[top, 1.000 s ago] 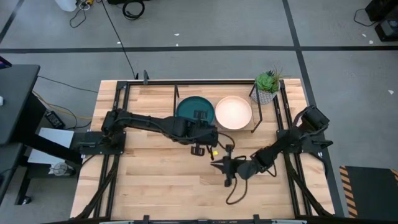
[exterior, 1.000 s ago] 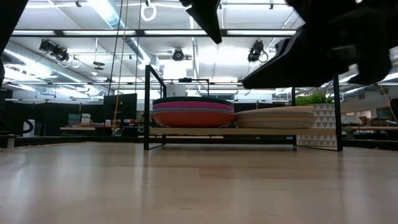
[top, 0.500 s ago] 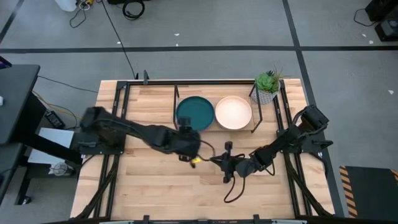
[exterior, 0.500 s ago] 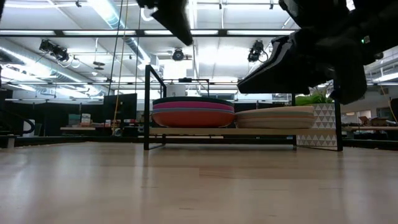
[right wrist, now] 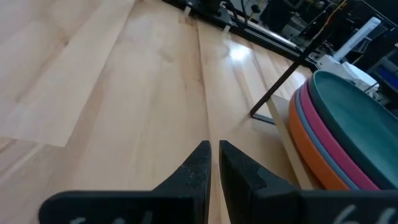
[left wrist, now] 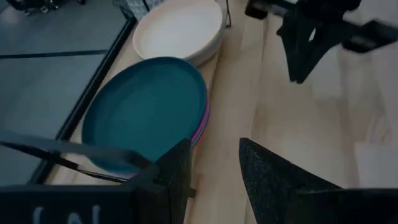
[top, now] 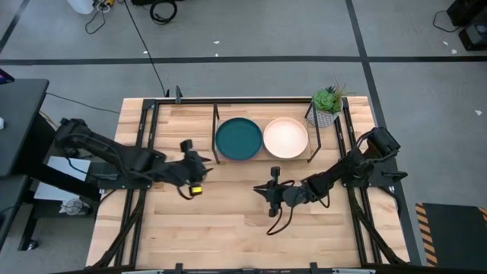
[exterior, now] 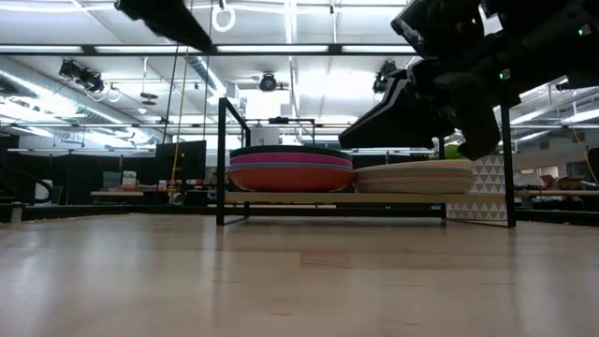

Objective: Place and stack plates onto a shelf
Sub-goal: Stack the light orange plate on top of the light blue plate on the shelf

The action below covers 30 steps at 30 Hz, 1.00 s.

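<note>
Two stacks already sit on the shelf [top: 262, 157], so you have little left to place and mostly things to spoil. Nearest the shelf's left upright is the taller pile, topped by the dark teal plate [top: 239, 138] over pink, blue and orange rims; beside it, toward the potted plant [top: 327, 106], is the lower pile topped by the cream plate [top: 285, 138]. The two piles almost touch.

Your biggest risk, as I judge it, is either arm swinging into the shelf's thin black frame and shifting the board, which could slide the taller pile. Next is the right arm's trailing cable catching on the table in front of the shelf.

Your right gripper [top: 272, 192] hovers in front of the shelf, below the cream plate, its fingers [right wrist: 199, 163] nearly together and holding nothing. Your left gripper [top: 199, 159] is just left of the shelf's left upright, fingers [left wrist: 261, 168] apart, also empty; watch that upright if you move it.
</note>
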Available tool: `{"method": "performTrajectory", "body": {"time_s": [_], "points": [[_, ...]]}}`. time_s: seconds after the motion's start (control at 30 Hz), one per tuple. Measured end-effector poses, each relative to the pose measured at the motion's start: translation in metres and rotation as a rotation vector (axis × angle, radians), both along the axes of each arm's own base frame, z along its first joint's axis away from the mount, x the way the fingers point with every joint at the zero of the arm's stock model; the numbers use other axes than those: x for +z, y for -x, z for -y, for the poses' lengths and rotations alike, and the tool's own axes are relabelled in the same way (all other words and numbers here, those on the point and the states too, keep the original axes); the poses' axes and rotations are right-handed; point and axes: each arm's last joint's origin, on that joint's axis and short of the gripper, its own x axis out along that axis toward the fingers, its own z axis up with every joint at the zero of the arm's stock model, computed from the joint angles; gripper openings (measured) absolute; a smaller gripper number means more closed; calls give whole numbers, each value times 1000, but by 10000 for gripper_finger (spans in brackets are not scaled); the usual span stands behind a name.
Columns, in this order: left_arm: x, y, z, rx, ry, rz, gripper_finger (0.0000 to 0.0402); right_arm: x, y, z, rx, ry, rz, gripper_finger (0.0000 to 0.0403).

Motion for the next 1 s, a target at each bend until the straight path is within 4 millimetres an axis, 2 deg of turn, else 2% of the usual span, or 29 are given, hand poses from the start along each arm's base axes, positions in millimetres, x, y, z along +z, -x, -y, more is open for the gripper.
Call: {"method": "performTrajectory", "body": {"time_s": [0.27, 0.57, 0.67, 0.83, 1.0], "points": [[-31, 41, -7, -38, 71, 149, 142, 0, 0, 1, -39, 24, 1, 38], [-105, 68, -17, -69, 110, 267, 142, 0, 1, 2, -54, 33, 6, 39], [-122, 75, -21, -87, 99, 320, 142, 1, 1, 2, -66, 7, 15, 39], [-128, 85, -25, -121, 52, 389, 142, 5, 4, 4, -90, -24, -5, 39], [-125, 94, -29, -148, 9, 439, 142, 36, 17, 13, -131, -94, 6, 39]]}}
